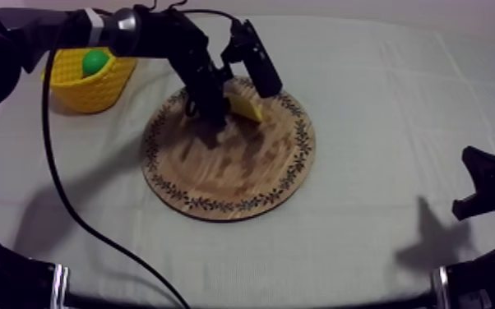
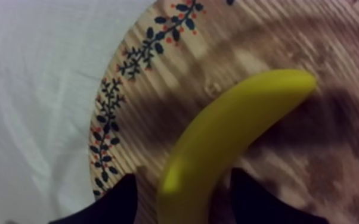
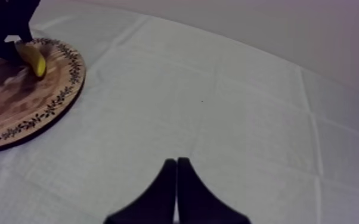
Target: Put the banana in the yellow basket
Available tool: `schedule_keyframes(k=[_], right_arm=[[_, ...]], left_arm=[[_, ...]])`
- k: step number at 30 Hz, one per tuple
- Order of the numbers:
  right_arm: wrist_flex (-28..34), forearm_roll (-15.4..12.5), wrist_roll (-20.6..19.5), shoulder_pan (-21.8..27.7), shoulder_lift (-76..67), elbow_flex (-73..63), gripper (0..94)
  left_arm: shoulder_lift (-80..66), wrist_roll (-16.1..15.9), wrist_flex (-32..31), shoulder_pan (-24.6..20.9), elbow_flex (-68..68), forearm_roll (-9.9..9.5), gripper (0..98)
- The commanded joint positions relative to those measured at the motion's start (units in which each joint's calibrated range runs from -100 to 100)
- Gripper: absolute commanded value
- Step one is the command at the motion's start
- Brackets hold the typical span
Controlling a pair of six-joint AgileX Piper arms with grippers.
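Note:
The yellow banana [image 1: 247, 107] lies on the far part of the round wooden board [image 1: 234, 172]. My left gripper [image 1: 210, 111] reaches down over it from the upper left. In the left wrist view the banana [image 2: 235, 125] runs between the two black fingers [image 2: 122, 199], with a narrow gap at each side, so the left gripper [image 2: 183, 174] is open around the banana's near end. The yellow basket [image 1: 86, 90] stands at the far left. My right gripper [image 3: 177, 161] is shut on nothing, its fingers together as a wedge over bare cloth, low at the right [image 1: 481, 189].
A green fruit [image 1: 94, 62] sits inside the basket. From the right wrist view the board [image 3: 27, 107] and banana [image 3: 31, 58] lie far off, with the left arm's gripper [image 3: 3, 36] standing over them. Grey-white cloth stretches between the board and the right arm.

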Motion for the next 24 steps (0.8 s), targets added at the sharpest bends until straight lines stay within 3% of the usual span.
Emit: schedule_keyframes(k=[1,7,24], right_arm=[[0.0,0.0,0.0,0.0,0.0,0.0,0.3],[0.0,0.0,0.0,0.0,0.0,0.0,0.3],[0.0,0.0,0.0,0.0,0.0,0.0,0.3]], left_arm=[[0.2,-0.1,0.1,0.0,-0.2,0.0,59.2],[1.0,-0.5,0.6,-0.2,-1.2,0.02,57.6],[2.4,-0.9,-0.1,-0.8,-3.7,0.32,37.7]])
